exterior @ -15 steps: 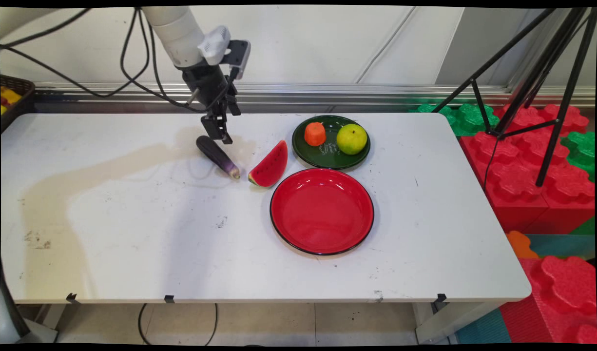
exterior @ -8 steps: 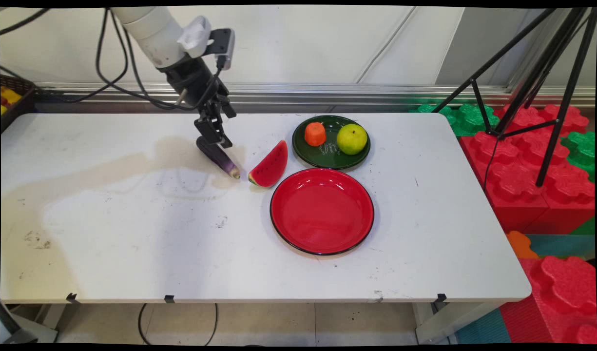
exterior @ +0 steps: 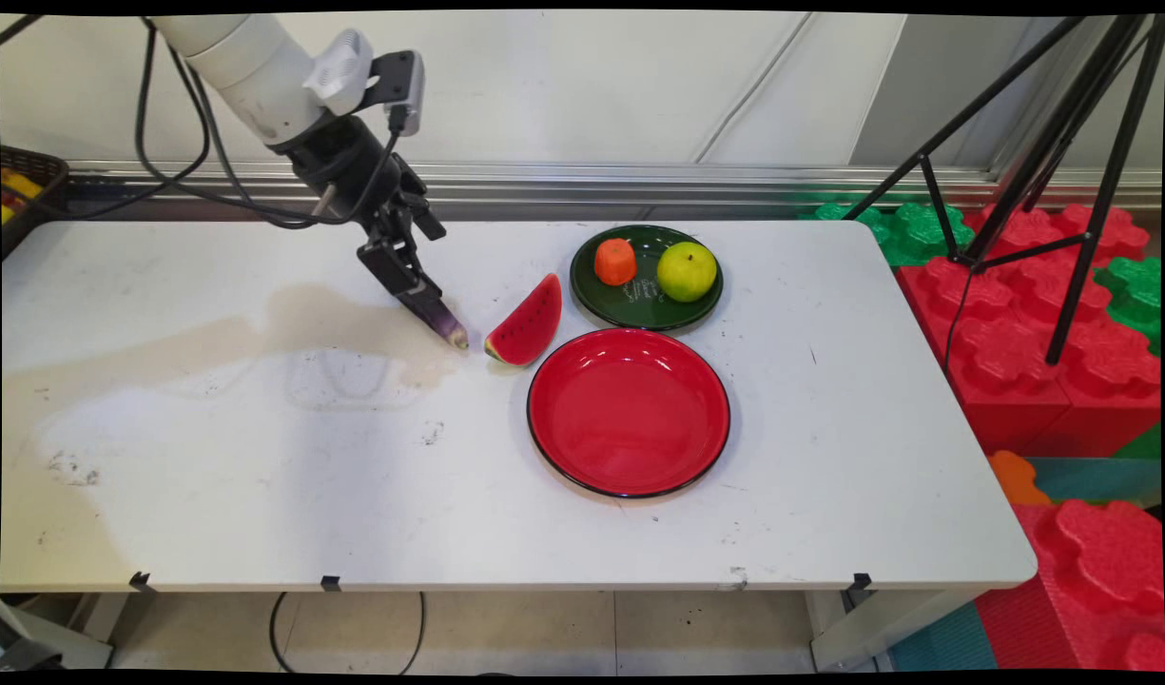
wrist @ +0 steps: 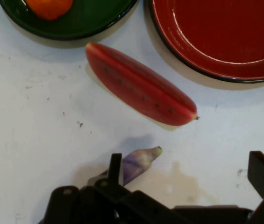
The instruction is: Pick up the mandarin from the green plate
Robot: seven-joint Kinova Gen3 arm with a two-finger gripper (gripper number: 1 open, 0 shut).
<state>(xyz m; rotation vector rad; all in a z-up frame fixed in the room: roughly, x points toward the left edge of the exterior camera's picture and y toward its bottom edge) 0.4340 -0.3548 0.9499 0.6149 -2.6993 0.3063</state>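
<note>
The gripper (exterior: 403,274) is over the table (exterior: 259,457) in the upper-left-centre of the main view, hiding the fat end of the eggplant (exterior: 437,318). In the hand view the gripper (wrist: 188,177) has its jaws spread wide: one finger (wrist: 115,169) overlaps the eggplant (wrist: 139,161) in the picture, the other finger (wrist: 262,172) is far off at the lower right, w/ bare table between; nothing is clamped. Can't tell how high the near finger is or whether it actually touches the eggplant. The eggplant lies flat on the table, its pale tip pointing toward the watermelon slice (exterior: 527,323), which lies near it but apart, at centre frame. Right of the slice is a red plate (exterior: 630,476), w/ nothing on it, & above that a green plate (exterior: 644,304) holding an orange piece (exterior: 615,261) & a green apple (exterior: 687,270). In the hand view the watermelon slice (wrist: 141,86) runs diagonally across the middle, the red plate (wrist: 178,42) at upper right, the green plate (wrist: 80,25) at upper left.
</note>
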